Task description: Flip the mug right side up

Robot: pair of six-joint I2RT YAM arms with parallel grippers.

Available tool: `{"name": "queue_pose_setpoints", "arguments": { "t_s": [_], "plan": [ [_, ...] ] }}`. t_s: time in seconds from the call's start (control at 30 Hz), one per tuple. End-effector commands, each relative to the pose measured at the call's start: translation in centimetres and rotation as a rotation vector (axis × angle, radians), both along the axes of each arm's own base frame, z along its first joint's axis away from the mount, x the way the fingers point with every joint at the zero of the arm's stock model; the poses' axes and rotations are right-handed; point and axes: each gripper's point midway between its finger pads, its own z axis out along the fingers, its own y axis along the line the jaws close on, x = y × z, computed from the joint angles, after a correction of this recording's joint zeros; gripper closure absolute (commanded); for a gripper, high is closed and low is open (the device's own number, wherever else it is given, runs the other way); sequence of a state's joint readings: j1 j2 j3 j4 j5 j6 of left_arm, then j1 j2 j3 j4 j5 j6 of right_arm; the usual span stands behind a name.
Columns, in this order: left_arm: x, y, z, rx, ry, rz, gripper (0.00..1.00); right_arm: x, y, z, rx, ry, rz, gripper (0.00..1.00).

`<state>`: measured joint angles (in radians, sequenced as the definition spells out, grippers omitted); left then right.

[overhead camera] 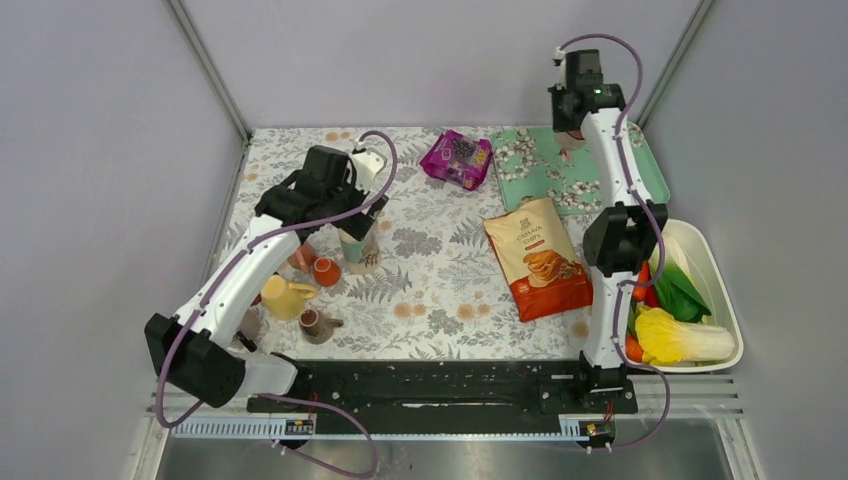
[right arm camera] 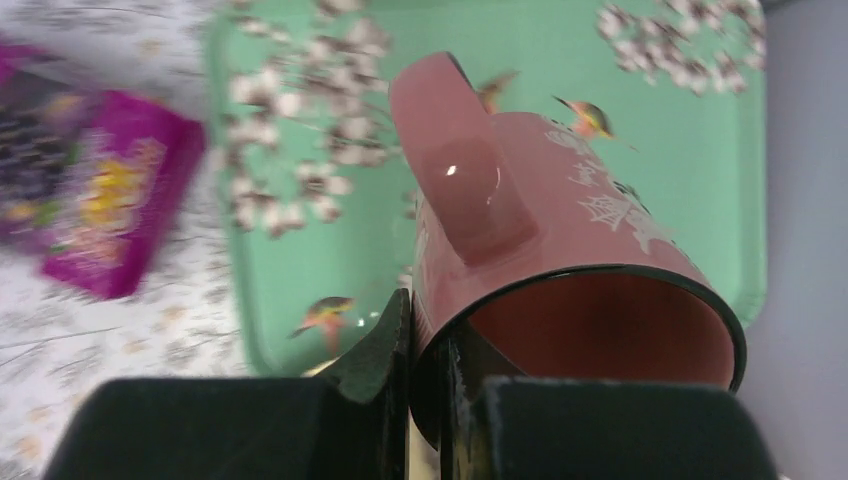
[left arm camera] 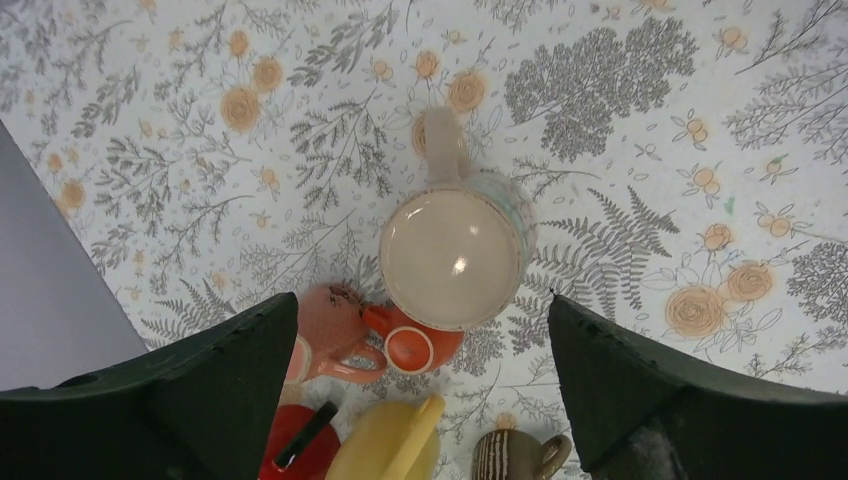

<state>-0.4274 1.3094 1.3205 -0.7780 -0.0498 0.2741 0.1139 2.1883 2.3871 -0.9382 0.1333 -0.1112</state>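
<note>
My right gripper [right arm camera: 425, 330] is shut on the rim wall of a pink mug [right arm camera: 560, 230], one finger inside and one outside. It holds the mug tilted above the green tray [right arm camera: 300, 230], mouth toward the camera and handle up. In the top view this gripper [overhead camera: 572, 130] is at the far right and hides most of the mug. My left gripper [left arm camera: 420, 330] is open and empty, above a tall pale floral mug [left arm camera: 455, 255] that stands bottom up. That mug shows in the top view [overhead camera: 358, 245] under the left gripper [overhead camera: 365, 208].
Around the tall mug are a small orange cup [left arm camera: 415, 345], a pink mug on its side [left arm camera: 325, 335], a yellow pitcher [overhead camera: 285, 297] and a brown striped mug [overhead camera: 315, 322]. Also here: a chips bag [overhead camera: 537, 258], a purple packet [overhead camera: 457, 158] and a white bin [overhead camera: 722, 290] of vegetables.
</note>
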Motion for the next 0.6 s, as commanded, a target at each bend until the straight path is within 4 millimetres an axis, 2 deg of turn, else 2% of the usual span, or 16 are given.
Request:
{"name": "queue_pose_setpoints", "arguments": {
  "t_s": [0.0,0.1,0.17,0.33,0.47,0.57],
  "plan": [
    [0.7,1.6,1.4,0.061,0.004,0.054,0.01,-1.8,-11.7,3.9,-0.085,-0.039,-0.266,1.0],
    [0.7,2.3,-0.5,0.071,0.077,0.062,0.01,-1.8,-16.4,2.4,-0.125,0.004,-0.334,1.0],
    [0.9,2.6,-0.7,0.104,0.073,0.04,0.01,-1.6,-18.4,1.1,-0.1,0.017,-0.352,1.0],
    [2.0,2.3,2.1,0.1,-0.045,-0.004,0.01,-1.5,-21.9,-3.2,-0.05,0.096,-0.361,1.0],
    [2.2,1.3,2.9,0.054,-0.064,-0.04,0.01,-1.5,-22.1,-6.9,-0.011,0.173,-0.324,1.0],
    [2.6,1.1,2.7,0.062,-0.043,-0.04,0.01,-1.0,-21.3,-8.1,0.034,0.186,-0.282,1.0]
  ]
}}
